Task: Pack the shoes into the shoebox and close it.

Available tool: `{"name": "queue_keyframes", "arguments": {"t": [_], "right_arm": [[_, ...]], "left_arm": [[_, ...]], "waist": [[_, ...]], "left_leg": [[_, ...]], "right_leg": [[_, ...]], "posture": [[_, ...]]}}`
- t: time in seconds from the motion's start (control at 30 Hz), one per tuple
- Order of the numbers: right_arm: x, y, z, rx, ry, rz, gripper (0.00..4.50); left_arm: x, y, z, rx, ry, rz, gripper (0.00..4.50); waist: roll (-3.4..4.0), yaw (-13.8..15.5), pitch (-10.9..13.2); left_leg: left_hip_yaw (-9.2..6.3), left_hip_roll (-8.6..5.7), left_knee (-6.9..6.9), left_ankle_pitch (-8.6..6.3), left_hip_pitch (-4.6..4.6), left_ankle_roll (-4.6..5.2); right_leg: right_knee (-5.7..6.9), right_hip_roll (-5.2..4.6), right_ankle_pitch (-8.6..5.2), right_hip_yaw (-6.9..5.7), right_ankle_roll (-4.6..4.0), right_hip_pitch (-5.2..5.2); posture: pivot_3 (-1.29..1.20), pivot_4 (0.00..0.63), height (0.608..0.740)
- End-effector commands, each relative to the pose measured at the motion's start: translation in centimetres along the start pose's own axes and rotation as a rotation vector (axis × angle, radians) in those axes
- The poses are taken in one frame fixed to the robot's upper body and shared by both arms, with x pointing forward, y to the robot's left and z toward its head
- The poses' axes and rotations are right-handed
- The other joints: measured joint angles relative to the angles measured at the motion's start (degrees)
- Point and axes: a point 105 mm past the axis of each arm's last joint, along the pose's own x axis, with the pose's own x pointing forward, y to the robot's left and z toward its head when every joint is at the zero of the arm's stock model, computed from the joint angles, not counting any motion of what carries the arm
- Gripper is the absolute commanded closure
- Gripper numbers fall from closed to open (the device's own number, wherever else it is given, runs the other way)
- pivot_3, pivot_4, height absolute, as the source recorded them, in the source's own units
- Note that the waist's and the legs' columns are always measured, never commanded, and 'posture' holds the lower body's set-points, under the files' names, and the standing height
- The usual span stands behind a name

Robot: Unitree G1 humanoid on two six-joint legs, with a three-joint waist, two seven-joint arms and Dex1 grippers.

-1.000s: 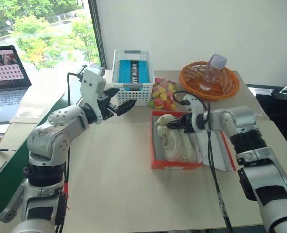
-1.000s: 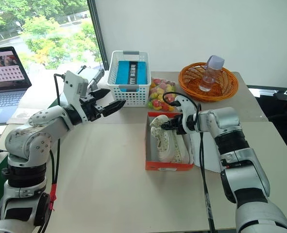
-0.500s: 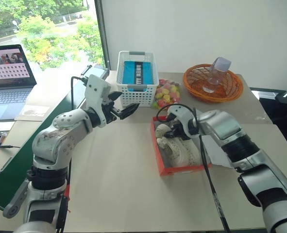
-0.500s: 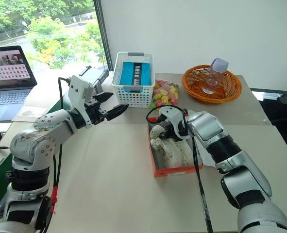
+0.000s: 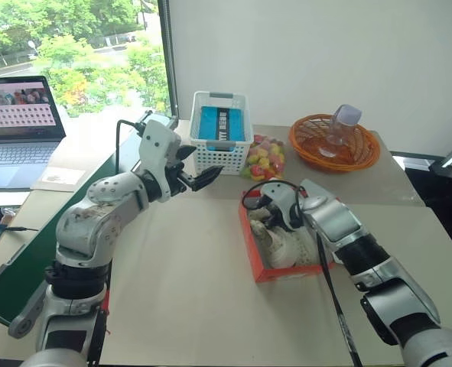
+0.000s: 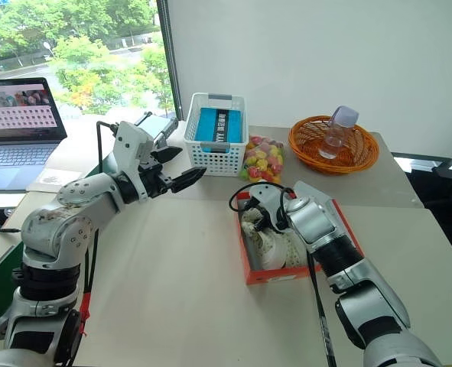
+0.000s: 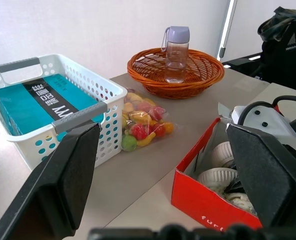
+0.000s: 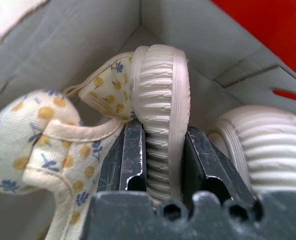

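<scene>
On the beige table (image 5: 180, 290), both small cream-white shoes (image 5: 283, 243) lie in the open red-orange cardboard shoebox (image 5: 252, 252), one pinched by the right gripper (image 8: 160, 160) at the box's twelve o'clock end, while the left gripper (image 5: 203, 177) is held spread on the left.

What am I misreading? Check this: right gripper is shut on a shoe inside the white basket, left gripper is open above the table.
One error: the shoe pinched by the right gripper is inside the red-orange shoebox, not the white basket, which holds a teal box. The right wrist view shows it. The left gripper is open above the table.
</scene>
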Motion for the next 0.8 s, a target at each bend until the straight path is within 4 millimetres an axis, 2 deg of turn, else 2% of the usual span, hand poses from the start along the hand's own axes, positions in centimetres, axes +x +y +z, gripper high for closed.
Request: {"name": "queue_keyframes", "arguments": {"t": [0.03,0.07,0.17,0.27,0.33,0.43,0.53,0.67,0.77,0.8], "right_arm": [[0.9,1.1,-3.7,0.179,0.144,0.07,2.93],[0.8,1.0,-3.4,0.201,0.134,0.072,2.72],[0.5,0.8,-2.4,0.236,0.102,0.066,1.72],[-0.7,0.1,-0.3,0.26,0.037,0.053,0.61],[-1.7,-0.4,0.5,0.253,0.008,0.04,0.07],[-3.5,-1.2,1.7,0.265,-0.039,0.021,0.07],[-6.7,-2.2,4.1,0.283,-0.123,-0.009,0.07],[-10.9,-2.1,7.4,0.303,-0.251,0.012,0.07],[-12.8,-2.1,8.8,0.291,-0.339,0.023,0.07],[-14.1,-2.1,9.5,0.287,-0.409,0.04,0.07]], "left_arm": [[0.3,-0.3,1.4,0.042,-0.044,-0.022,0.22],[0.4,-0.3,1.4,0.042,-0.044,-0.025,0.22],[0.5,-0.4,1.4,0.047,-0.043,-0.036,0.22],[0.8,-0.1,2.1,0.073,-0.066,-0.026,0.22],[1.0,0.0,2.7,0.078,-0.086,-0.034,0.22],[1.2,0.2,3.1,0.086,-0.098,-0.039,0.22],[1.3,0.3,2.8,0.091,-0.085,-0.059,0.22],[1.5,-0.4,1.8,0.109,-0.034,-0.14,0.22],[1.5,-0.8,1.4,0.123,-0.009,-0.185,0.22],[1.6,-1.0,1.2,0.128,0.004,-0.211,0.22]], "waist": [[0.0,-0.1,0.0],[0.01,-0.19,0.01],[0.09,-0.52,0.05],[0.19,-0.78,0.13],[0.31,-0.82,0.21],[0.69,-0.88,0.45],[1.09,-1.02,0.79],[1.24,-1.37,0.98],[1.24,-1.67,0.98],[1.24,-1.78,0.98]], "left_leg": [[0.0,0.0,-0.01,0.01,-0.01,0.01],[0.0,0.0,-0.03,0.03,-0.01,0.04],[0.0,0.0,-0.07,0.11,-0.18,0.18],[0.0,-0.01,-0.07,0.11,-0.25,0.18],[-0.01,-0.02,-0.07,0.11,-0.32,0.18],[-0.01,-0.03,-0.06,0.11,-0.36,0.18],[0.0,-0.05,-0.06,0.11,-0.47,0.19],[-0.01,-0.04,-0.06,0.12,-0.64,0.2],[-0.01,-0.03,-0.12,0.11,-0.65,0.21],[-0.02,-0.03,-0.12,0.11,-0.64,0.21]], "right_leg": [[0.03,0.0,-0.01,0.0,-0.01,0.02],[0.05,0.01,-0.02,0.0,-0.03,0.01],[0.14,0.02,0.08,0.02,0.21,-0.15],[0.14,0.03,0.11,0.03,0.3,-0.21],[0.13,0.03,0.11,0.03,0.31,-0.26],[0.1,0.03,0.1,0.03,0.33,-0.28],[0.1,0.02,0.11,0.06,0.37,-0.37],[0.17,0.08,0.12,0.1,0.38,-0.59],[0.14,0.1,0.12,0.1,0.38,-0.6],[0.14,0.1,0.12,0.1,0.38,-0.59]], "posture": [[0.0,0.15,0.74],[0.0,0.15,0.74],[0.0,0.15,0.74],[0.0,0.15,0.74],[0.0,0.15,0.74],[0.0,0.15,0.74],[0.0,0.15,0.74],[0.0,0.15,0.74],[0.0,0.15,0.74],[0.0,0.15,0.74]]}}
